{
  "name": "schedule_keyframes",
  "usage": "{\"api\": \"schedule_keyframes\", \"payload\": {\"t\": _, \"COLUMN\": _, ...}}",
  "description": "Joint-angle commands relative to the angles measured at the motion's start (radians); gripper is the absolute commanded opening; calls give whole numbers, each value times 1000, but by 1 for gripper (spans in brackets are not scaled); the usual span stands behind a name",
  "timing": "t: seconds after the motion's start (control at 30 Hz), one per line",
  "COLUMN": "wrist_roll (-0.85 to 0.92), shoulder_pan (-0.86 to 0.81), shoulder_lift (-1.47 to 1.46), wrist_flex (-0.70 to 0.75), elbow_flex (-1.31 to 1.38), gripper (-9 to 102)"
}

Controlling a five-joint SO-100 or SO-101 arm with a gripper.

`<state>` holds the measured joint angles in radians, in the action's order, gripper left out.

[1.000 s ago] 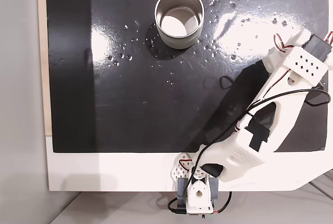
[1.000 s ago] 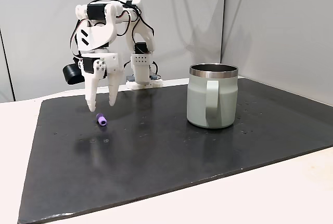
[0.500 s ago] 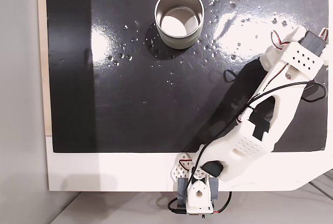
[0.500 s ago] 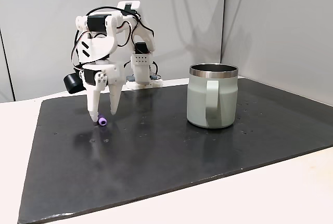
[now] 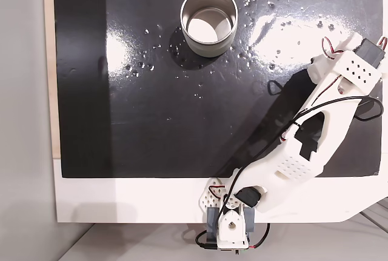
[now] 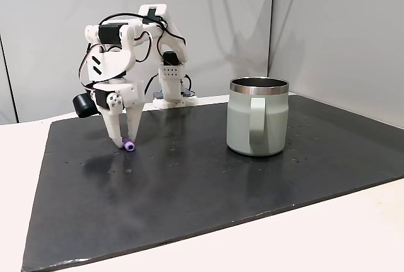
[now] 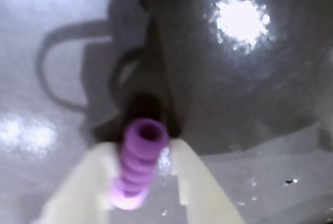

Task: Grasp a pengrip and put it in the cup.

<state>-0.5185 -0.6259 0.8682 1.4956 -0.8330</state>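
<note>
Two pale fingers of the end effector clamp the purple pengrip between them, tips down at the black mat.
In a fixed view the end effector points straight down from a high-arched arm, the pengrip pinched at its tips, at or just above the mat. The silvery cup stands upright well off to its right, handle toward the camera; from above the cup sits far from the folded arm on the white desk.
</note>
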Motion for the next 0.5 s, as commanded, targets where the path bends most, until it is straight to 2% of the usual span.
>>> {"api": "schedule_keyframes", "payload": {"t": 0.0, "wrist_roll": -8, "shoulder_pan": -2, "shoulder_lift": 8, "wrist_flex": -2, "elbow_flex": 38, "gripper": 0}}
{"api": "schedule_keyframes", "payload": {"t": 0.23, "wrist_roll": -12, "shoulder_pan": 5, "shoulder_lift": 32, "wrist_flex": 9, "elbow_flex": 38, "gripper": 0}}
{"api": "schedule_keyframes", "payload": {"t": 0.47, "wrist_roll": -11, "shoulder_pan": 87, "shoulder_lift": 213, "wrist_flex": 31, "elbow_flex": 31, "gripper": 0}}
